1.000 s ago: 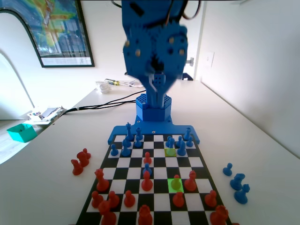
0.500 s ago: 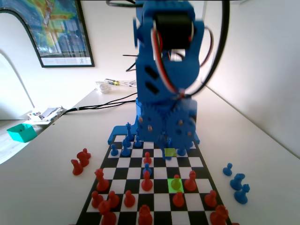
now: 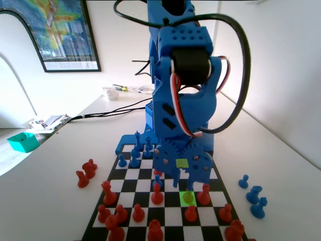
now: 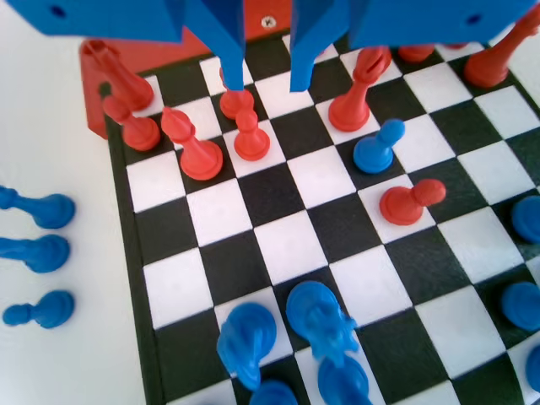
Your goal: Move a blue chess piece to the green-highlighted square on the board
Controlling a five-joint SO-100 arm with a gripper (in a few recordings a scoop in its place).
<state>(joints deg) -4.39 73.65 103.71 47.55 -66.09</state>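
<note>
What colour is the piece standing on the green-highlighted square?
It looks green-tinted under the bright lime green-highlighted square; its true colour is unclear. Fixed view shows it best.

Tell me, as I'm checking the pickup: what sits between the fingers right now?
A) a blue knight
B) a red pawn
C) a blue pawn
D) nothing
D: in the wrist view the gripper hangs open, with checkered board showing through the empty gap between its fingers.

No readable text anywhere (poster (image 3: 60,32) lettering blurred).
</note>
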